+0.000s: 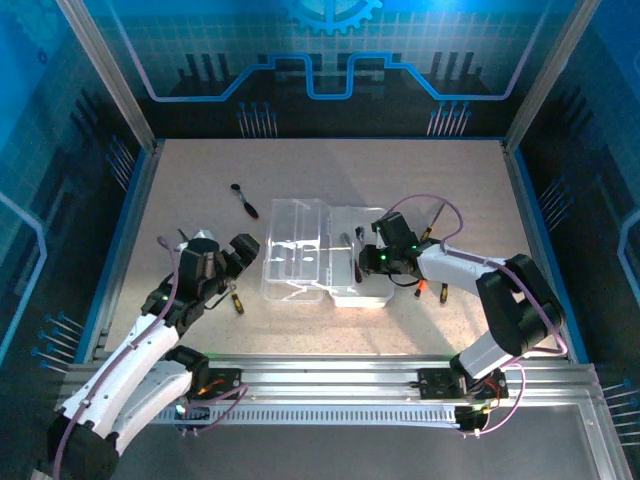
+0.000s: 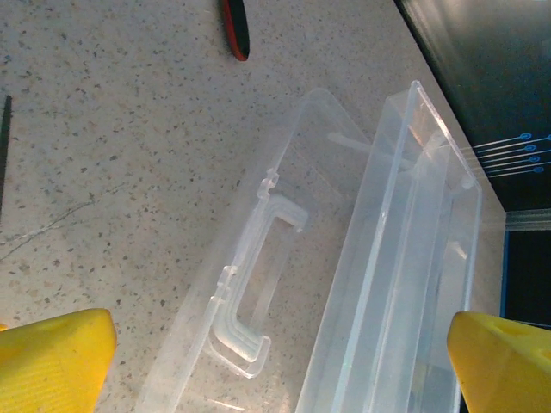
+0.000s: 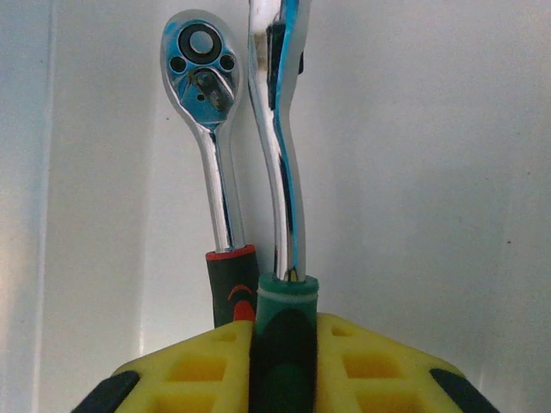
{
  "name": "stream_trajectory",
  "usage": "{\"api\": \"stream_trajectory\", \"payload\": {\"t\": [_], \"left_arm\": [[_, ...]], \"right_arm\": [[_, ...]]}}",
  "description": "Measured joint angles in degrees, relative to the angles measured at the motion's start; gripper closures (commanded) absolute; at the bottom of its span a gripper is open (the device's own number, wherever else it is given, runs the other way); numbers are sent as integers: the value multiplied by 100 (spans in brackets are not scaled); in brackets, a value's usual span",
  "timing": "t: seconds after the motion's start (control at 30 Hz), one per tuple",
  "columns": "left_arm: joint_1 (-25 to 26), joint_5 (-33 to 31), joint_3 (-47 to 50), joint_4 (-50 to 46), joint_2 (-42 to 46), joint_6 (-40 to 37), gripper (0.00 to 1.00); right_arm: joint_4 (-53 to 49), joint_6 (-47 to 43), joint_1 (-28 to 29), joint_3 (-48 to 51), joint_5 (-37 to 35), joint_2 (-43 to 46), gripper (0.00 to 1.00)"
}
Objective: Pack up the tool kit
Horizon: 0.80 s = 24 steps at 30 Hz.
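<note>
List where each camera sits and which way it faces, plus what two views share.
Top external: above and behind the arms, looking down on the table; both arms show, with the left gripper and right gripper.
Left wrist: on the left arm, looking down at the clear case; its yellow fingers sit at the bottom corners.
Right wrist: on the right arm, facing into the case; its pads flank a green-handled ratchet, with a red-handled ratchet beside it.
Shared: top external and left wrist both show the case and table.

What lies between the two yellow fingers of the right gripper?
In the right wrist view, a green-handled wrench sits between the fingers of the right gripper, touching both. A red-handled ratchet lies just beside it.
</note>
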<state>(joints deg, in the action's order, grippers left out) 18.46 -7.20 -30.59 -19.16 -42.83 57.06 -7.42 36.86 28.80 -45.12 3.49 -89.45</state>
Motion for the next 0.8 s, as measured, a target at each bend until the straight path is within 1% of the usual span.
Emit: {"api": "stream_trajectory", "payload": {"t": [0.1,0.3,0.5,0.67,0.8], "left_arm": [[-31,55,0,-57,22,0,1],[-87,105,0,-160,118,-20,1],[-192,109,-87,-286,122,-138,1],[-450,256,-442,-337,-120,-415,1],[-750,400,-992,-433,-638,-671,9]], "right_arm": [[9,28,-2,-35,37,4,70],[13,28,0,-74,105,133,69],[-203,11,0,-116,-52,898,69],[-361,-234,-13,-225,-306,1690,65],[-286,-584,-59,-212,-466,2175,62]]}}
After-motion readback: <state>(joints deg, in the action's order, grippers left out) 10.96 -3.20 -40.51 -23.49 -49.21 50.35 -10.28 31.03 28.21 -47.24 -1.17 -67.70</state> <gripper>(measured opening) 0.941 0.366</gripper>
